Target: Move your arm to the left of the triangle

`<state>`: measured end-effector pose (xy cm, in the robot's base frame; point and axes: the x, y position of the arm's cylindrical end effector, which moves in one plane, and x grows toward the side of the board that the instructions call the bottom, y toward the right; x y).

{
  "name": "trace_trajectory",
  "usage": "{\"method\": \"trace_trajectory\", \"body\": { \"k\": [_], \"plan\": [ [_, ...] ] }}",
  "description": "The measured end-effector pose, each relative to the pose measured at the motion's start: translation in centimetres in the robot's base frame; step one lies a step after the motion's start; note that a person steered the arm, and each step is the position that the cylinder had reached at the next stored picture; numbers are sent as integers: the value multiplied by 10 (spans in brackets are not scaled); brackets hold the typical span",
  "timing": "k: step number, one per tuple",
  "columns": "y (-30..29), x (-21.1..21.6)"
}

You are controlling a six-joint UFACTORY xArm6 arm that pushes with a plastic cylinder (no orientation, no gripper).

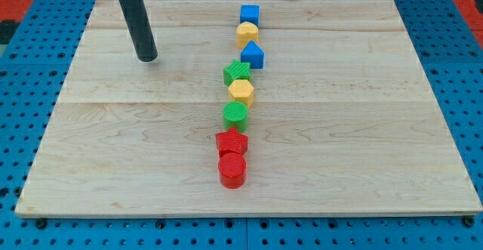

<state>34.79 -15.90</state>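
A column of blocks runs down the board's middle. From the top: a blue cube (pixel 250 13), a yellow block (pixel 247 32), a blue triangle block (pixel 253 55), a green block (pixel 237 73), a yellow hexagon (pixel 241 91), a green cylinder (pixel 235 114), a red star (pixel 231 140) and a red cylinder (pixel 232 169). My tip (pixel 148 57) rests on the board well to the view's left of the blue triangle, at about its height, with a wide gap between them. It touches no block.
The wooden board (pixel 362 129) lies on a blue pegboard table (pixel 15 91). The board's edges run close to the view's left, right and bottom.
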Motion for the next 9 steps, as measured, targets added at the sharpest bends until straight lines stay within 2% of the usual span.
{"method": "trace_trajectory", "body": {
  "k": [5, 6, 7, 9],
  "plan": [
    [0, -5],
    [-29, 29],
    [-50, 35],
    [-38, 36]
  ]
}}
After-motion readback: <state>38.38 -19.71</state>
